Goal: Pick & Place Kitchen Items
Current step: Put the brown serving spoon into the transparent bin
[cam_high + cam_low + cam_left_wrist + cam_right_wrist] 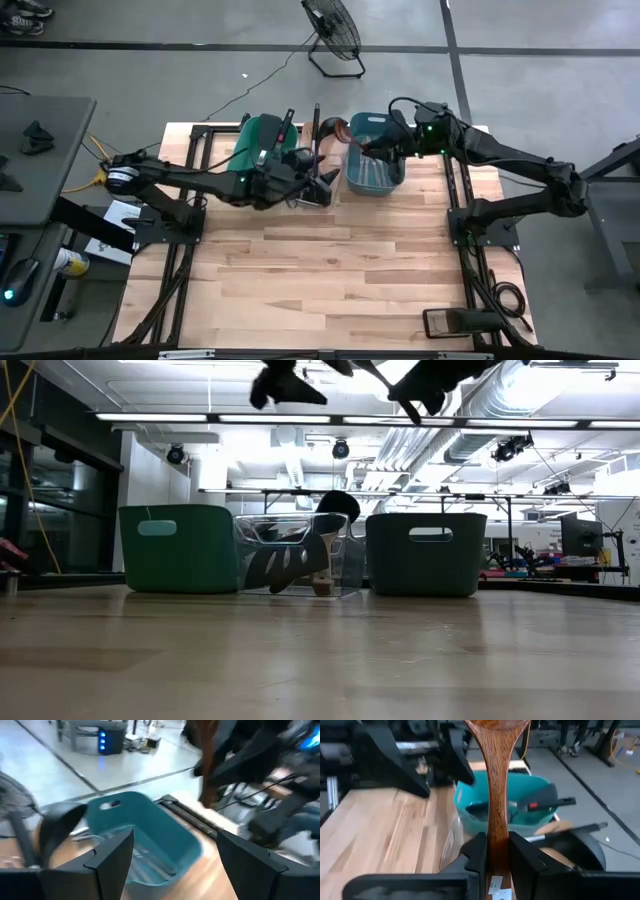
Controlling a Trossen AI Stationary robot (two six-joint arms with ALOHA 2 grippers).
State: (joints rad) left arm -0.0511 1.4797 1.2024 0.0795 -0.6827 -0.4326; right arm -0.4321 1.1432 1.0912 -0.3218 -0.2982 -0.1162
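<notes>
The right gripper (495, 851) pinched a brown wooden spoon (497, 780) by its handle, long axis running straight out from the fingers, bowl cut off at twelve o'clock, above the blue rectangular bin (372, 160). The left gripper (175, 855) hung spread nearby.

The right gripper's fingers (476, 857) clamp a wooden spoon (498, 785) above the blue bin (470, 810).

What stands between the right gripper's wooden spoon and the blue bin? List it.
Nothing visible. The right gripper holds the wooden spoon above the open-topped blue bin, which holds only silver cutlery. The left gripper, jaws open, hangs beside the bin, not over it.
</notes>
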